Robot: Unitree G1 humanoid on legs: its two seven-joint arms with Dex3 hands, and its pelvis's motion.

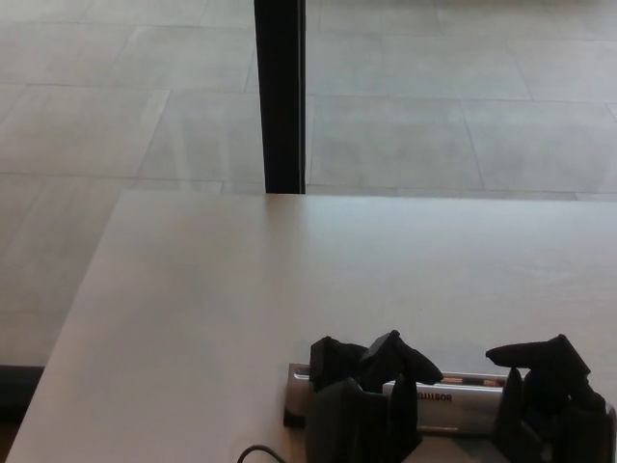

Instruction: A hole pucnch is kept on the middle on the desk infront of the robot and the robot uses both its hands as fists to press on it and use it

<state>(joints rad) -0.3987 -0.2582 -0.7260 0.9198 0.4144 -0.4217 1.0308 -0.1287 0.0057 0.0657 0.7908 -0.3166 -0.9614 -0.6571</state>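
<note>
Hole punch [453, 400] lies at 5 o'clock in the head view, at the near edge of the table [241, 289], long axis running 9 to 3 o'clock. Silver top bar with dark lettering shows between the two hands; its base is mostly hidden.

Left hand [371, 381] sits over the punch's 9 o'clock end, fingers curled down into a clenched shape, holding nothing that can be seen. Right hand [545, 381] sits over the 3 o'clock end, also bunched, fingers bent downward. Whether either fist is pressing on the bar or only hovering just above it cannot be told from this angle.

Risks, as judged:
- Uneven load. If one fist bears down before the other, the bar could tilt and the punch could rock or skate toward 3 or 9 o'clock on the smooth tabletop.
- Punch is close to the near edge; a push with any pull toward 6 o'clock could slide it off.
- A curled finger tip rather than a flat knuckle on the bar could slip off its rounded top.
- A dark cable [258, 453] loops near the 7 o'clock corner, beside the left hand; it could snag.

Containers: none in view. No paper seen in the punch; its slot is hidden.

Beyond the table at 12 o'clock: tiled floor [463, 116] and a dark upright post [281, 96].
</note>
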